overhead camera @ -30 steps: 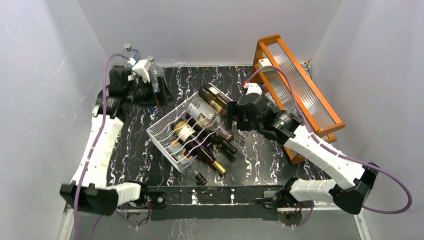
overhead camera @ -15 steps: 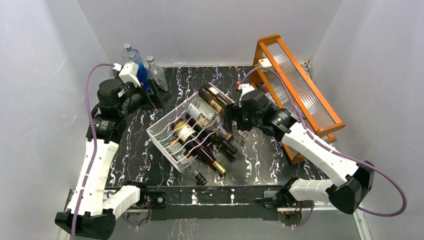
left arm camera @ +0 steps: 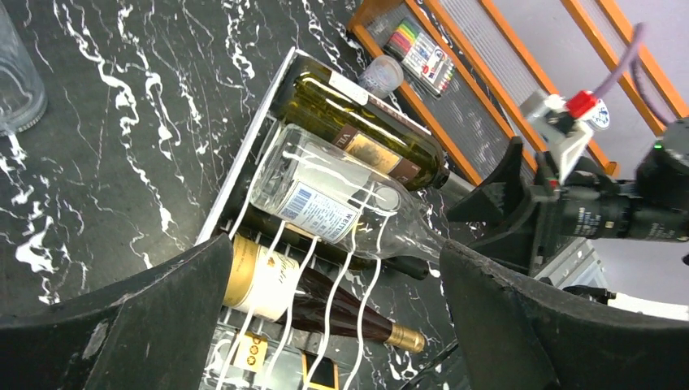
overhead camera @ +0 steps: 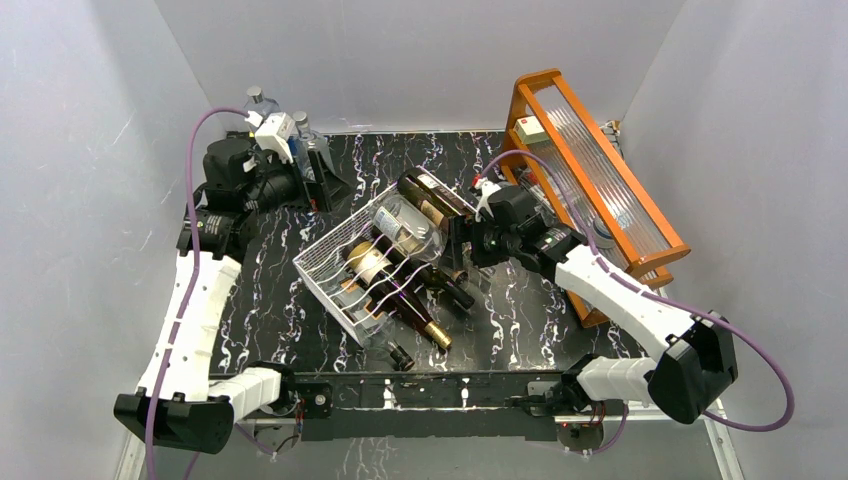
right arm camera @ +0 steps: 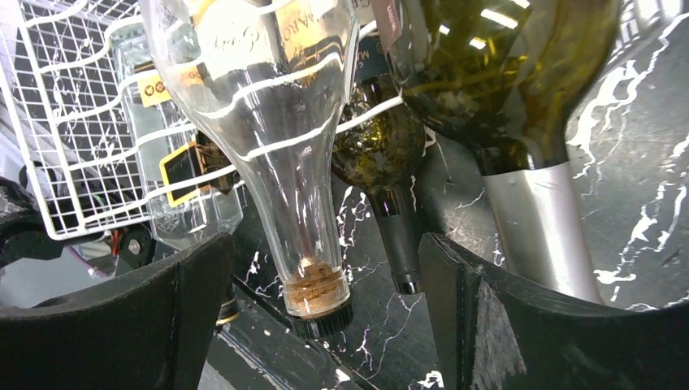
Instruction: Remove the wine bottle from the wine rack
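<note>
Black marble-veined table (overhead camera: 510,320): nothing on it has shifted in the last second; only the arms have moved.
Orange wooden frame with ribbed clear panels (overhead camera: 600,190): leans at the far right, where it was, and plays no part in the task.
White wire-grid wine rack (overhead camera: 325,265): sits mid-table at a slant, unmoved, with several bottles in its wavy cradles and their necks pointing towards the right arm.
Right arm (overhead camera: 620,290): has pushed in from the right, bringing its wrist closer to the necks.
Left arm (overhead camera: 190,300): swung outward and has come part of the way back; its wrist is at the far left corner, looking across the rack.
Clear glass wine bottle with a corked neck (overhead camera: 405,228): lies in the rack among the top bottles, not lifted.
Dark green bottle with a silver foil neck (right arm camera: 532,227): lies beside it, just outside the right finger.
Right gripper (right arm camera: 323,248): jaws spread wide, and the clear neck now lies between the fingers (right arm camera: 122,325) with gaps on both sides; nothing is gripped.
Left gripper (left arm camera: 335,256): jaws wide apart, holding nothing, well clear of the bottles.
Meaning: the approach looks nearly done. The next step is probably closing on the clear neck and drawing the bottle out along its cradle; the neighbouring necks are close enough to be nudged.
</note>
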Action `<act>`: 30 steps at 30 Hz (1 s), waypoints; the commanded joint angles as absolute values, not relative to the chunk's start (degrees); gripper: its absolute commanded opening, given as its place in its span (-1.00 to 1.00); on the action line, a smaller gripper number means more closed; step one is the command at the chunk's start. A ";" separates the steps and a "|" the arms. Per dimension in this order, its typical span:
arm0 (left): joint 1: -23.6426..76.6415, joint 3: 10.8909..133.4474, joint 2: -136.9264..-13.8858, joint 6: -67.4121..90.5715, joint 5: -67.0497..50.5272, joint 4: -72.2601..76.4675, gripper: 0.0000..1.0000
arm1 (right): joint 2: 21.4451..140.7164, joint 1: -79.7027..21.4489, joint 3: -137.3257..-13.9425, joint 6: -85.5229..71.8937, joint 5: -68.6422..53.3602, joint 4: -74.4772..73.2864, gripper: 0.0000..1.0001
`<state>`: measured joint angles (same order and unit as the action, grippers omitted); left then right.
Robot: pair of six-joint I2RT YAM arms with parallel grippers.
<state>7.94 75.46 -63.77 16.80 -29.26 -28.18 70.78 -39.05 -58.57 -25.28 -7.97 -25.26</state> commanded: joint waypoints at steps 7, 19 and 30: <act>7.90 75.18 -63.47 15.65 -38.61 -27.18 0.96 | 70.58 -38.85 -54.57 -24.78 -12.52 -17.99 0.70; 17.30 76.44 -67.12 17.17 -36.32 -25.81 0.97 | 72.25 -38.87 -53.62 -24.16 -14.34 -15.50 0.32; 23.09 69.68 -62.92 16.41 -32.56 -24.73 0.96 | 73.37 -38.91 -52.55 -25.35 -16.17 -12.93 0.23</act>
